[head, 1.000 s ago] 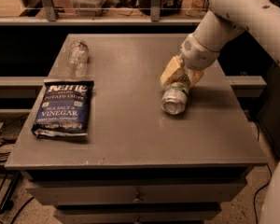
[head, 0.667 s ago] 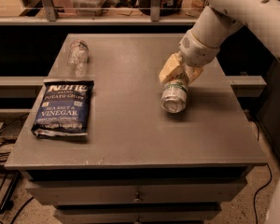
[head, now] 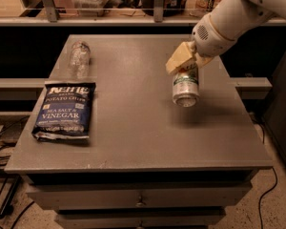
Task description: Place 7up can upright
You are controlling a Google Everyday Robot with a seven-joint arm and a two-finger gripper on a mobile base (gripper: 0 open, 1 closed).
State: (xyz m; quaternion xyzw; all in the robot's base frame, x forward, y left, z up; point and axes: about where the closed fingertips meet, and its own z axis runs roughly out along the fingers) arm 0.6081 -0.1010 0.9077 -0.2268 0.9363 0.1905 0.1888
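Observation:
The 7up can (head: 185,88) is a silver can with a green-and-white label. It hangs tilted above the right part of the grey table (head: 133,128), its shiny end facing the camera and down. My gripper (head: 184,61) is shut on the can's upper end, its tan fingers (head: 177,59) around it. The white arm reaches in from the upper right. The can casts a shadow on the table to its right.
A blue bag of salt and vinegar chips (head: 63,111) lies on the left of the table. A clear plastic bottle (head: 79,57) lies at the back left. Shelves with clutter stand behind the table. Drawers sit under the tabletop.
The can lay on its side on the table with the gripper on it. It has been lifted off the surface and tilted more towards vertical.

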